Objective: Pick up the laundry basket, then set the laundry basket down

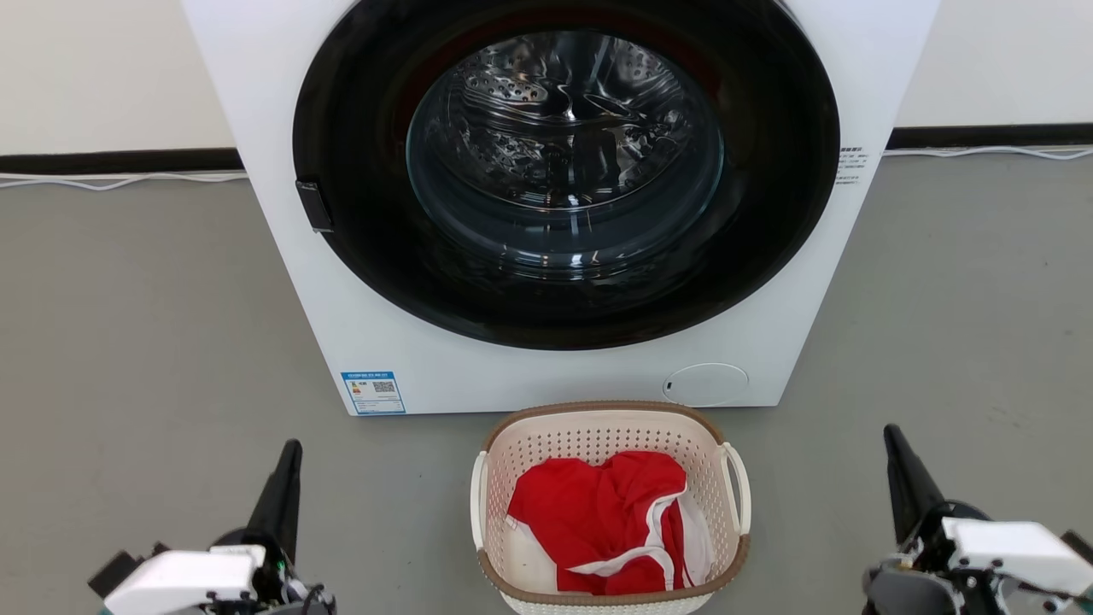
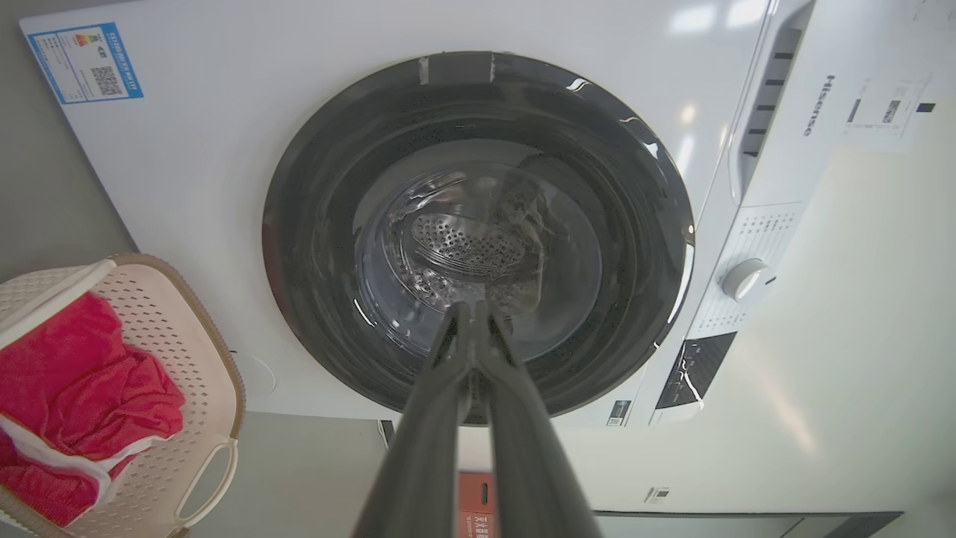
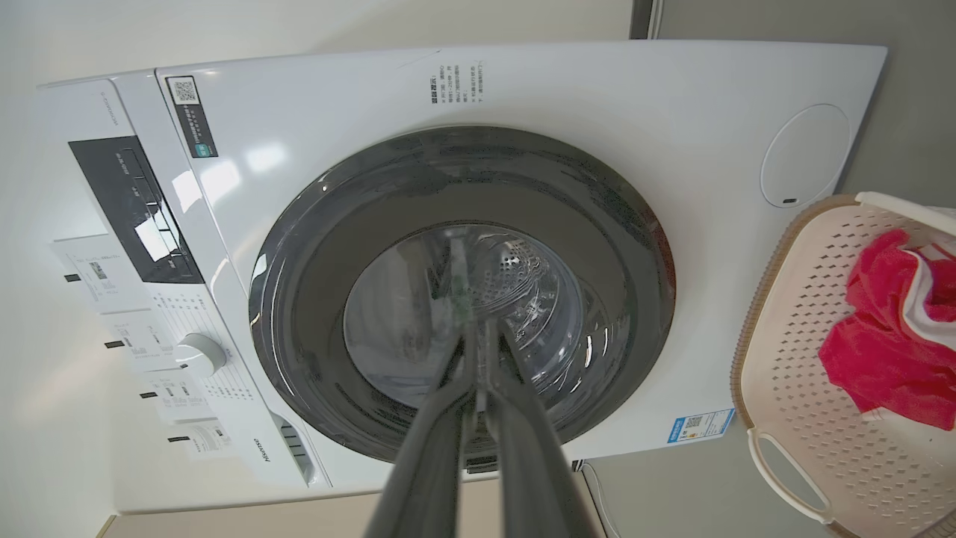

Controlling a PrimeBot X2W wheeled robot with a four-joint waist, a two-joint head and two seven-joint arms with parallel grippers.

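The left gripper and the right gripper each have their long dark fingers pressed together on nothing; in the wrist views each pair meets at the tips and points at the machine's round door. They are held level, higher than the laundry basket and to either side of it. I judge this a ready stance for a two-armed lift, since the basket's white loop handles, left and right, sit one toward each arm. The jaws would have to part before taking a handle. The basket stands on the grey floor just in front of the washing machine; whether it touches the base is hard to tell from this angle. A red garment with white trim lies crumpled inside. The left wrist view shows "Hisense" on the upper panel; the blue label carries a QR code, its print too fine to read.
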